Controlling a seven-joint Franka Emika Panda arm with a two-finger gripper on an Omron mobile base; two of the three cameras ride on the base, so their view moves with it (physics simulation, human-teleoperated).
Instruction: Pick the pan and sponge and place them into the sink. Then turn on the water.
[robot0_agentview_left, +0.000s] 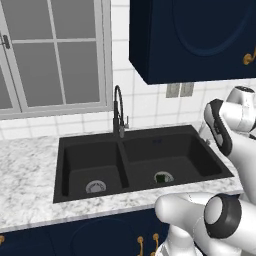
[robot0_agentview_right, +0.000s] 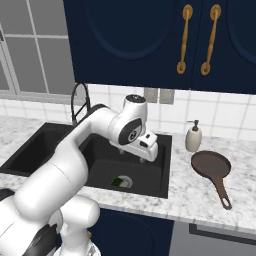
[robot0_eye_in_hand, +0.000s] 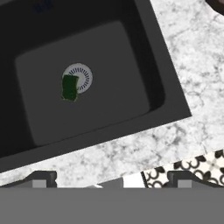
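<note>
The sponge (robot0_eye_in_hand: 69, 87), dark green side up, lies on the floor of the black sink's (robot0_eye_in_hand: 162, 78) right basin, half over the round silver drain. It shows as well as a small green patch, the sponge (robot0_agentview_left: 161, 178) (robot0_agentview_right: 119, 182). The dark reddish-brown pan (robot0_agentview_right: 211, 165) rests flat on the marble counter to the right of the sink (robot0_agentview_right: 150, 175), handle toward the front edge. My gripper (robot0_agentview_right: 134, 156) (robot0_eye_in_hand: 113, 179) hangs open over the right basin's front right part, well above the sponge, nothing between its fingers. No water runs from the black faucet (robot0_agentview_left: 118, 107).
A white soap dispenser (robot0_agentview_right: 193, 136) stands on the counter behind the pan. Dark blue wall cabinets (robot0_agentview_right: 150, 45) hang above the sink. The left basin (robot0_agentview_left: 90, 167) holds just its drain. The faucet (robot0_agentview_right: 77, 102) rises behind the divider.
</note>
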